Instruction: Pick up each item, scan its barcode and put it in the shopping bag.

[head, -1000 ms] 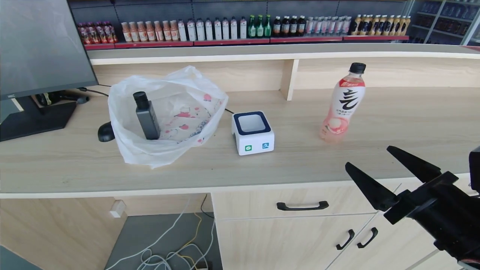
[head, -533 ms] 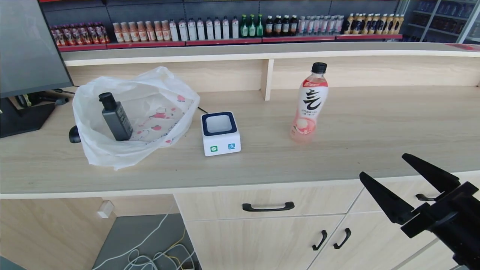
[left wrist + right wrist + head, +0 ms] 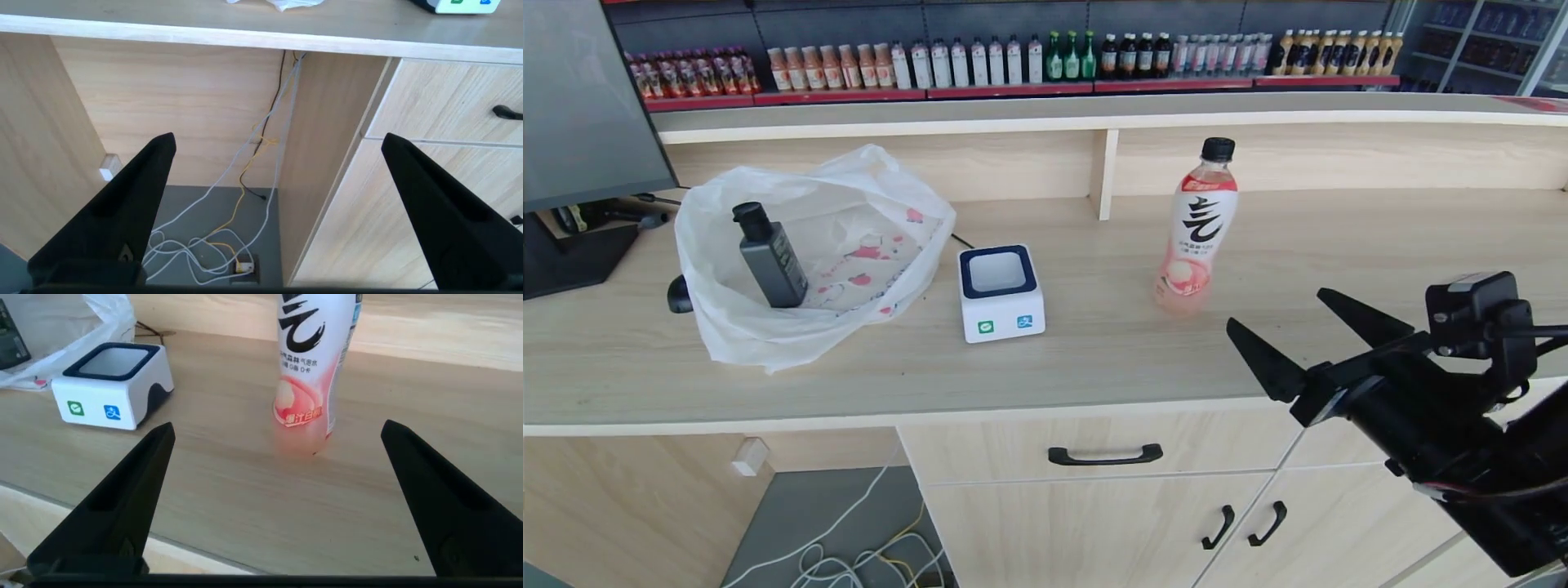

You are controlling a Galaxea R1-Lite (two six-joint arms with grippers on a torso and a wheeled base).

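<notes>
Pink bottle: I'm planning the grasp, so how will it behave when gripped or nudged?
The pink bottle stands tall and narrow on the counter, so a high nudge probably tips it. Round body: likely rolls if toppled. It looks full, so probably fairly heavy.

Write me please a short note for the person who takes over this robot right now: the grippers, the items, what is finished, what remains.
Left gripper: open, empty, held low, in front of the counter edge.
Right gripper: open, empty, facing the pink bottle, apart from it.
The pink bottle stands upright on the counter, right of the scanner.
Dark bottle: stands in the bag, left of the scanner.
Done: one bottle bagged.
Left: grasp the pink bottle, scan it, put it in the bag.
</notes>
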